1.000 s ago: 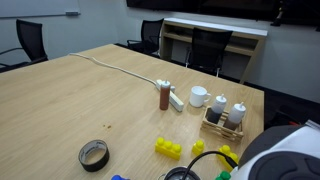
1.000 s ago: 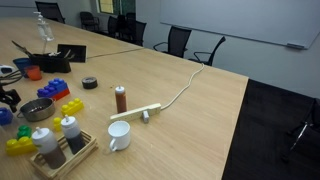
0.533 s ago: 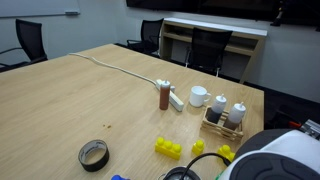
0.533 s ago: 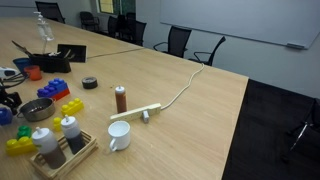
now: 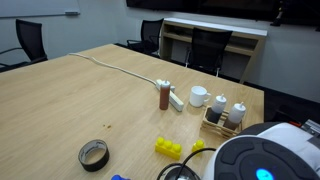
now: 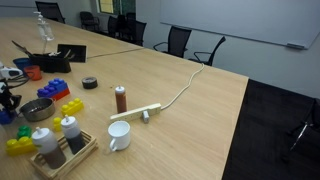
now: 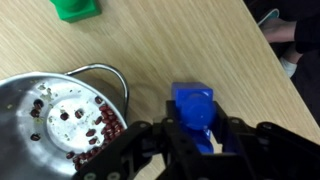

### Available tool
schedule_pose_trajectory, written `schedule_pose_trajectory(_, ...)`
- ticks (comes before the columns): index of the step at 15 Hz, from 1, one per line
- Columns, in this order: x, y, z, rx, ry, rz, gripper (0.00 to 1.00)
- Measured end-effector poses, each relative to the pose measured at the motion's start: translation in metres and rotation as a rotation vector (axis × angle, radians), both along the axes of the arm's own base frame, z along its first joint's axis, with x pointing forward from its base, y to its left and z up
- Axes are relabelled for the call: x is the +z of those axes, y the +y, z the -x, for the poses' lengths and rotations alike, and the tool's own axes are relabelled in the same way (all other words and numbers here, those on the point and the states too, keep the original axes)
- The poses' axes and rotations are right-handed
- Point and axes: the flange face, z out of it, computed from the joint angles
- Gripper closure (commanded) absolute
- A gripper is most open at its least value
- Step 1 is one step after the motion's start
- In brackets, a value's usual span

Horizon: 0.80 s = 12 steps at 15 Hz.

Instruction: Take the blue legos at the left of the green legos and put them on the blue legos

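In the wrist view my gripper (image 7: 196, 118) is shut on a blue lego (image 7: 190, 100), its black fingers pressing both sides of the brick just above the wooden table. A green lego (image 7: 75, 8) lies at the top edge of that view. In an exterior view the gripper (image 6: 8, 100) is a dark shape at the far left edge. Another blue lego block (image 6: 52, 89) sits on a red one nearby, and a green lego (image 6: 22, 131) lies lower down. In an exterior view the arm's round housing (image 5: 255, 162) fills the lower right and hides some of the bricks.
A metal bowl (image 7: 60, 120) holding dark beans sits right beside the gripper. Yellow legos (image 6: 72, 106), a black tape roll (image 6: 90, 83), a brown bottle (image 6: 120, 98), a white mug (image 6: 118, 135), a wooden shaker caddy (image 6: 60, 145) and a power strip (image 6: 135, 113) with its cable share the table.
The gripper has closed from open onto the blue lego. The arm's housing has swung further into the exterior view and now covers more of the lower right.
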Motion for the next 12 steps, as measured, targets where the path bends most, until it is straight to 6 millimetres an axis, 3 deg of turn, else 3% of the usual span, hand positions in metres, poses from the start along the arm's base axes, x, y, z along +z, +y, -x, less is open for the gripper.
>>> schedule_pose_trajectory(5,0.015,-0.008,-0.016,-0.092,0.029,-0.028,0.90)
schedule_pose_trajectory(12,0.091,-0.029,-0.033,-0.275,-0.028,-0.072,0.90)
